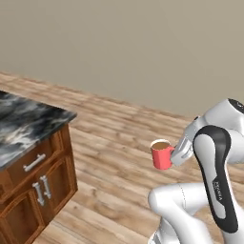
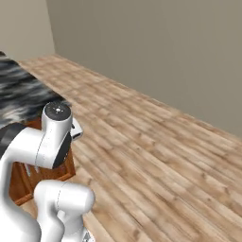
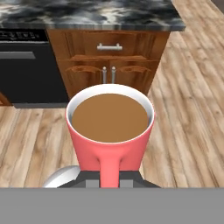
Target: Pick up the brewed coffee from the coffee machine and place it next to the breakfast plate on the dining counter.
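I carry the brewed coffee [image 1: 162, 154] above bare floor, well clear of the marbled tabletop [image 1: 24, 125]; my gripper [image 3: 109, 175] is clamped on its handle. Rigid, brimful: keep it level.

Both base cams sit behind me, looking down over the wood plank floor [image 1: 109, 138]; both share the marbled-top wooden cabinet [image 1: 33, 162]. My hand cam faces it close.

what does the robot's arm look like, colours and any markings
The arm is glossy white with rounded, tube-like links. One link carries a long black panel with small pale lettering, too small to read. In the right base view a joint ends in a round grey cap and a black band wraps a link.
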Motion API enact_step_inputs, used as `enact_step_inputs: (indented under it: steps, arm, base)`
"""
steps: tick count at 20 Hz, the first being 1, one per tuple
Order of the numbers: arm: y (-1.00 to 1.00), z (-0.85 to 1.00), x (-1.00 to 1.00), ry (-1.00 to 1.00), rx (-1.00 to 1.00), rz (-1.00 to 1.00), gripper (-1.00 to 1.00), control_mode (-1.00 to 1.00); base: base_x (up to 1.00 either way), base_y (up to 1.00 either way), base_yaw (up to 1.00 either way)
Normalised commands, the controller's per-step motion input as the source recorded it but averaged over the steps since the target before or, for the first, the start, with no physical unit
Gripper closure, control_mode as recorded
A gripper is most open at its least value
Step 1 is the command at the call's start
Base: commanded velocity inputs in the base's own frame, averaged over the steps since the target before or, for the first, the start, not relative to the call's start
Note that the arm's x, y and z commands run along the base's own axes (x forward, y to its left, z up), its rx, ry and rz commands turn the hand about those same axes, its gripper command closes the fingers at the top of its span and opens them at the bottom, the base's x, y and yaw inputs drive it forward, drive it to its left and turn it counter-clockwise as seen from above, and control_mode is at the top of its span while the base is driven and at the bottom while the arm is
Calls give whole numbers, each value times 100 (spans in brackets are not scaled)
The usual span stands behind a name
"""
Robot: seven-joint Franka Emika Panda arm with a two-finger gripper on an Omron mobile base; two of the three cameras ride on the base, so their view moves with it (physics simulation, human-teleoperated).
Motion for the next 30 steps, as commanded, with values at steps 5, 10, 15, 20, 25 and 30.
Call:
enact_step_inputs:
  steps: [5, 10, 15, 20, 25, 30]
  arm:
    - [0, 0, 0, 0, 0, 0, 100, 100]
    - [0, 0, 0, 0, 0, 0, 100, 100]
    - [0, 0, 0, 0, 0, 0, 100, 100]
    - [0, 0, 0, 0, 0, 0, 100, 100]
    - [0, 0, 0, 0, 0, 0, 100, 100]
    - [0, 0, 0, 0, 0, 0, 100, 100]
  base:
    - [100, -24, 46]
    - [100, -68, 37]
    - [100, -85, 31]
    - [100, -51, 38]
    - [100, -24, 46]
    - [100, -22, 46]
